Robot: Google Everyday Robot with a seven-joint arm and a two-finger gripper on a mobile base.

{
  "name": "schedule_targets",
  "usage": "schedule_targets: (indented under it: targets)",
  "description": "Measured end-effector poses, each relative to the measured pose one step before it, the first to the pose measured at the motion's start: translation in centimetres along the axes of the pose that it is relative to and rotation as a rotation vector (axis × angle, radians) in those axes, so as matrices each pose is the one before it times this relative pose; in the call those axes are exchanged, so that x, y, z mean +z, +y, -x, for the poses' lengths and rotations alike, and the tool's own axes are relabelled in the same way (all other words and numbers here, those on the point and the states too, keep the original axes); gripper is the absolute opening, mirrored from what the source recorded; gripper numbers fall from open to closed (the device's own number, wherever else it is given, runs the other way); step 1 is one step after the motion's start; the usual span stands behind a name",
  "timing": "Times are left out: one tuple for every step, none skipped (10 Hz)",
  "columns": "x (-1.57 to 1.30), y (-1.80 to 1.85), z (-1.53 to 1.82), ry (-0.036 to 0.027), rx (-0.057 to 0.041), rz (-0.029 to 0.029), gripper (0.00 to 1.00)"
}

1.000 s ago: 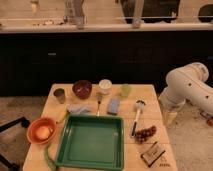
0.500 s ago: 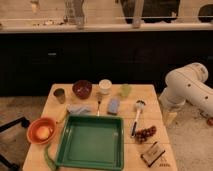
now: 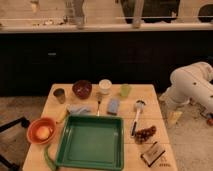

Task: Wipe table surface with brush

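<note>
Dark cabinets run behind a light wooden tabletop [image 3: 150, 95] crowded with kitchenware around a green tray [image 3: 90, 145]. Left of the tray sits an orange bowl [image 3: 41, 131]. Beyond the tray stand a metal cup [image 3: 59, 95], a dark red bowl [image 3: 82, 89], a white cup [image 3: 104, 86] and a green cup [image 3: 125, 90], with a blue sponge [image 3: 114, 105] just past its far rim. Right of the tray, the brush [image 3: 136, 117] lies flat on the planks. Its pale round head points away from the camera and its dark handle end toward the near edge, just beside a dark reddish cluster [image 3: 145, 134]. Well right of the tray and off the tabletop, the robot's white arm [image 3: 192, 87] is folded, the gripper [image 3: 209, 118] low at the frame's right edge, its jaws released and holding nothing. Over the last second only the arm has shifted slightly: brush and dishes sit where they were. That suggests the job has not started. Reaching for and picking up the brush come first, and no wiping is under way.
</note>
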State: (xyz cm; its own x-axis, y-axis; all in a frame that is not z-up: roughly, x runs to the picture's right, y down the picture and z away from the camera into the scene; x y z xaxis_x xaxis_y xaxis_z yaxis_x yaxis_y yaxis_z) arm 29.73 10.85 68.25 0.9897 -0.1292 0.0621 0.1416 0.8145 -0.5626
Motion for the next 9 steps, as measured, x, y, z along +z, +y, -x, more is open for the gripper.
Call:
schedule_targets:
  targets:
    - [0.271, -0.330, 0.338, -0.00344, -0.04514, 0.01626, 0.80]
    - [0.363, -0.252, 0.262, -0.00446, -0.03856, 0.02203, 0.80]
    - [0.426, -0.200, 0.328, -0.00555, -0.05813, 0.02658, 0.80]
    - [0.610, -0.340, 0.664, -0.00529, -0.06239, 0.02892, 0.80]
    - [0.649, -0.471, 0.667, -0.00251, -0.04923, 0.02370, 0.80]
    - [1.115, -0.471, 1.024, -0.00500, -0.07535, 0.03015, 0.80]
    - [0.924, -0.242, 0.690, -0.00214, -0.05202, 0.02170, 0.80]
    - [0.894, -0.494, 0.865, -0.00216, -0.05771, 0.02379, 0.80]
    - [0.458, -0.311, 0.548, -0.00488, -0.04440, 0.02136, 0.80]
